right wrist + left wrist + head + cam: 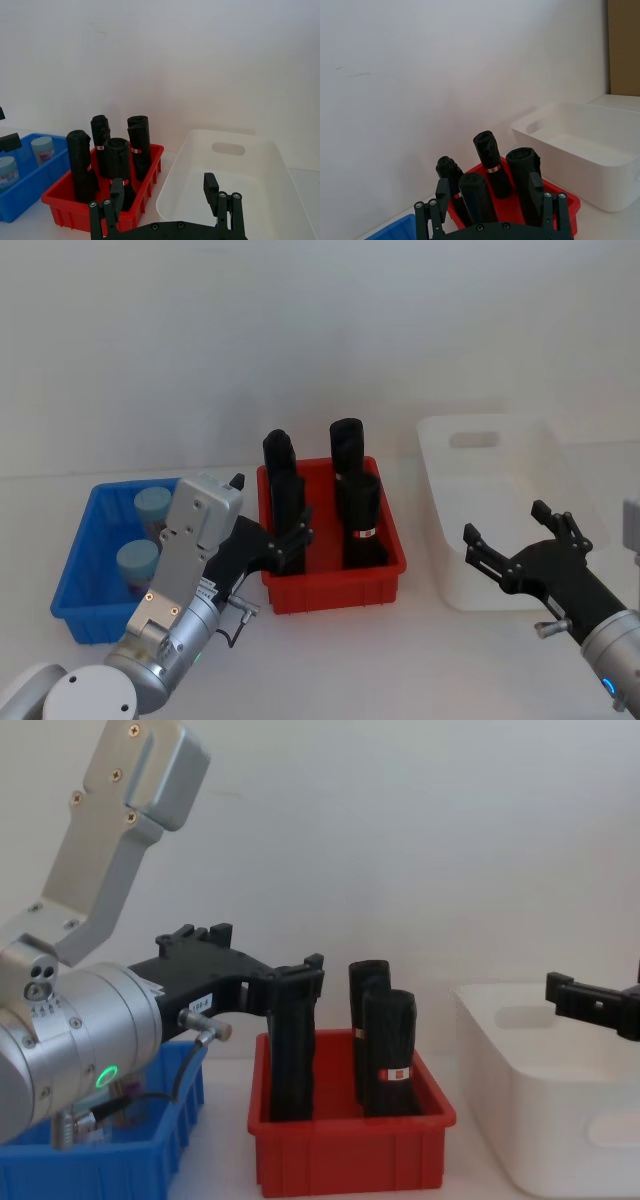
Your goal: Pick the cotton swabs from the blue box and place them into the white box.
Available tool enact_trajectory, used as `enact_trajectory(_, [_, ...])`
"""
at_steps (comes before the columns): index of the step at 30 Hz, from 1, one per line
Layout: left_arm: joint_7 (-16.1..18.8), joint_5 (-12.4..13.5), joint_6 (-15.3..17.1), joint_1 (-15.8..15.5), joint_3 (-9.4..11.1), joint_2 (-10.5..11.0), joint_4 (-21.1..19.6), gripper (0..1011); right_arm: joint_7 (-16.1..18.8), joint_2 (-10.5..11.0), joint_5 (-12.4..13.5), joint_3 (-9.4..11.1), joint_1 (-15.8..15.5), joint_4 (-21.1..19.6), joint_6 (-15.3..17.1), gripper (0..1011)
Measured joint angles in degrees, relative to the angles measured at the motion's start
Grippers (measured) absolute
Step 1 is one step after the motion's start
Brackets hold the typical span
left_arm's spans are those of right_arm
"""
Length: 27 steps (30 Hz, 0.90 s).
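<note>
Blue plastic is forming the shallow rectangular blue box at the left of the white table. The head view is showing two cotton swabs standing inside it, small clear tubs with pale blue lids. In the chest view the left arm and the bin's wall are covering them. The black left gripper is hovering over the front left corner of the red plastic bin of tall black rolls, fingers apart, as its wrist view is making plain. The black right gripper is hanging, fingers spread and empty, above the front part of the white box, a large rounded plastic bin.
</note>
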Motion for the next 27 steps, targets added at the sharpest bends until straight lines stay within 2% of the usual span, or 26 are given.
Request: enact_trajectory(27, [0.0,0.0,0.0,0.0,0.0,0.0,0.0,1004,0.0,0.0,0.0,0.0,0.0,0.0,0.0,1002])
